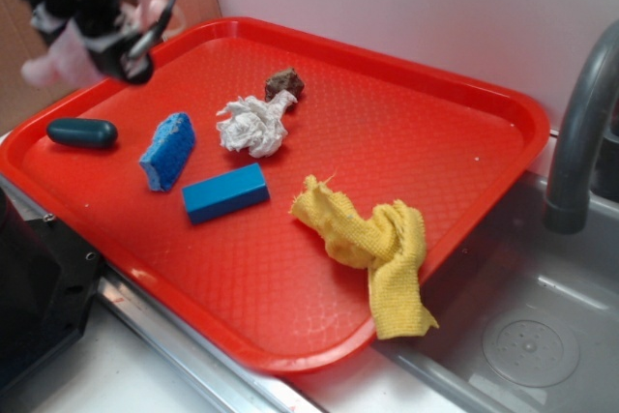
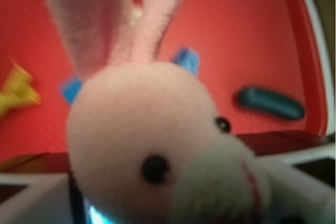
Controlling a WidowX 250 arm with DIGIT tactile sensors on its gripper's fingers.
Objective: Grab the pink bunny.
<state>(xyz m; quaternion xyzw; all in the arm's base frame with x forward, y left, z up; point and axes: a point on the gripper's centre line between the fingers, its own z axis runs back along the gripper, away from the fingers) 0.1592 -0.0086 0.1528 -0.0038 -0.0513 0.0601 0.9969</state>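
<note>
While the gripper [image 1: 97,41] hangs above the far-left corner of the red tray [image 1: 464,142], it is clenched around the pink bunny [image 2: 152,150], whose pale fuzzy plush shows on both sides of the blurred black fingers. Up close in the wrist view, the bunny has a rounded woolly head, two long soft ears, small glossy dark eyes and a thin red stitched mouth. On the tray's pebbled plastic lie a smooth dark-teal capsule shape [image 1: 82,132], a porous blue sponge [image 1: 167,150], a hard-edged blue block [image 1: 225,192], a crumpled white tissue wad [image 1: 253,126], a lumpy brown piece [image 1: 285,82] and a frayed yellow cloth [image 1: 377,249] draped over the near rim. A steel sink [image 1: 522,336] with a grey faucet [image 1: 580,132] sits to the right, against a plain white wall [image 1: 406,7]
</note>
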